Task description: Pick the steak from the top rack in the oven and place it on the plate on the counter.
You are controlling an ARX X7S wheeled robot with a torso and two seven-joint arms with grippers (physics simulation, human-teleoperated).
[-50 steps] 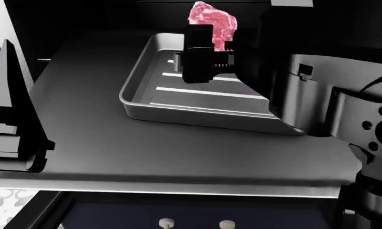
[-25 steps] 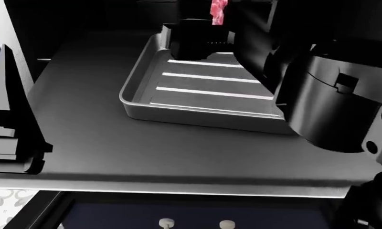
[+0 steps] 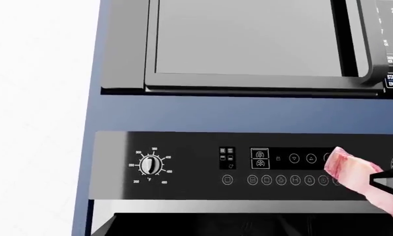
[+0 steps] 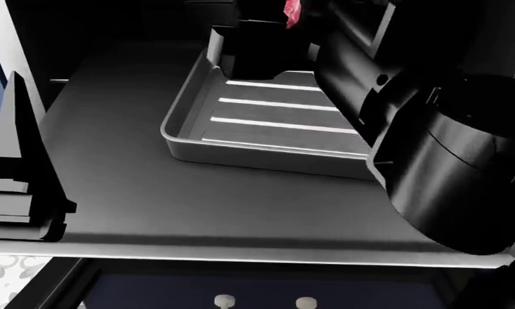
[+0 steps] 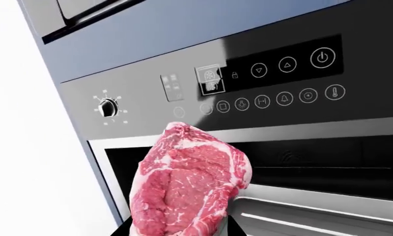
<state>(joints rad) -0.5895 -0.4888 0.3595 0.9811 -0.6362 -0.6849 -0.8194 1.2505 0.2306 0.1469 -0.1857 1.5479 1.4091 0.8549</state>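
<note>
Right gripper (image 4: pixel 270 38) apparently grips steak (image 5: pixel 186 189) above empty tray (image 4: pixel 266 122).

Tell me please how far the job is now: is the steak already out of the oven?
Done: the steak is off the grey tray, which lies bare on the rack, and is held up in front of the oven control panel by the right gripper. In hand: carrying it out. Left: bringing it to the plate and setting it down; neither plate nor counter shows in any view. The left gripper carries nothing.
</note>
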